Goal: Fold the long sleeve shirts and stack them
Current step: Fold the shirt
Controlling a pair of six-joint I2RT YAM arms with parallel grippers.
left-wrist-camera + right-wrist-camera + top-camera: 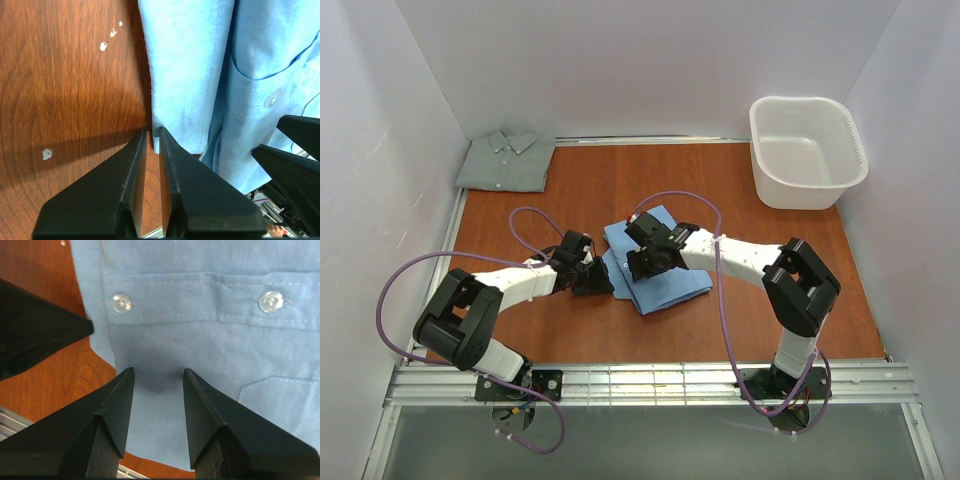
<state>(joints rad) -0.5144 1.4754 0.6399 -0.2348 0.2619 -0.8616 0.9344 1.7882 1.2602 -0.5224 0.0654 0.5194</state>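
The sky-blue long sleeve shirt (665,270) lies folded in the middle of the table, its button placket (200,302) facing up. My left gripper (603,283) sits low at the shirt's left edge. Its jaws are almost together, and a corner of the blue cloth (175,75) is pinched at the tips of the left gripper (152,132). My right gripper (638,268) rests on top of the shirt near that same edge. In the right wrist view the right gripper (158,375) is open, with flat cloth between its fingers. The grey-green shirt (507,160) lies folded at the back left corner.
A white plastic basket (807,150) stands at the back right. White walls close in the table on the left, back and right. A metal rail (650,380) runs along the near edge. The two grippers are close together, a few centimetres apart.
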